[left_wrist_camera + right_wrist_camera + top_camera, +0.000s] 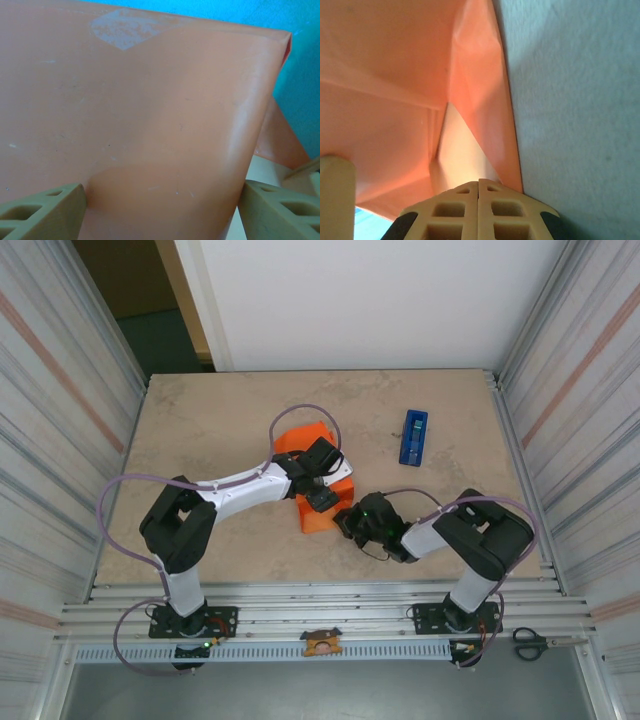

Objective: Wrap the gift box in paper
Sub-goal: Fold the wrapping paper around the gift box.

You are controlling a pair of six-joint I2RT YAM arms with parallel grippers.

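The paper (pixel 150 125) spans the gap between the left gripper's (pixel 162 200) wide-set jaws and rises ahead of them, blocking the way forward. A paper fold stands ahead and left of the right gripper's (pixel 479 182) closed jaws, while the worktop (pixel 580 100) lies bare to their right. The blue tape dispenser (pixel 413 436) lies well apart from both.

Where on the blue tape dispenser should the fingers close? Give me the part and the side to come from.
Grip the blue tape dispenser across its narrow width, about mid-length, coming straight down from above. It lies flat on the table, long axis running roughly near to far, well apart from the paper, with bare surface along both long sides, so fingers should fit there.
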